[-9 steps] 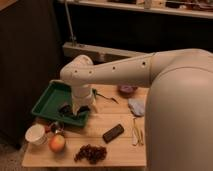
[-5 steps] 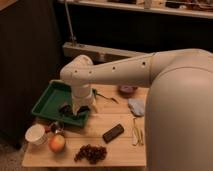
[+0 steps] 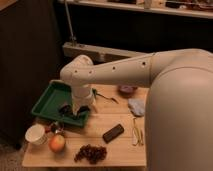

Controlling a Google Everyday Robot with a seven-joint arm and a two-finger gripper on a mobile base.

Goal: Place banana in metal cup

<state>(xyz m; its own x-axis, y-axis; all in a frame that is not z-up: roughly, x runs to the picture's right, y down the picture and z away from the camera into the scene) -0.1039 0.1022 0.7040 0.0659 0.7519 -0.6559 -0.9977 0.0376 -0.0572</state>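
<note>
My fingers (image 3: 83,108) hang at the end of my white arm, over the near right corner of the green tray (image 3: 50,96). They point down and are spread wide.

The banana (image 3: 136,132) lies flat on the desk (image 3: 112,152), well apart from my fingers. It is to their right in the view and closer to the near edge. The black block (image 3: 113,133) lies between the banana and my fingers, just beside the banana.

On the other side, nearer the desk's front left corner, the white cup (image 3: 36,134) stands upright with the apple (image 3: 57,143) close by it. A small dull thing (image 3: 53,127) sits between those two, below my fingers in the view. It may be the metal cup, though I cannot tell for sure. A bunch of dark grapes (image 3: 91,153) lies toward the front edge, right of the apple.
</note>
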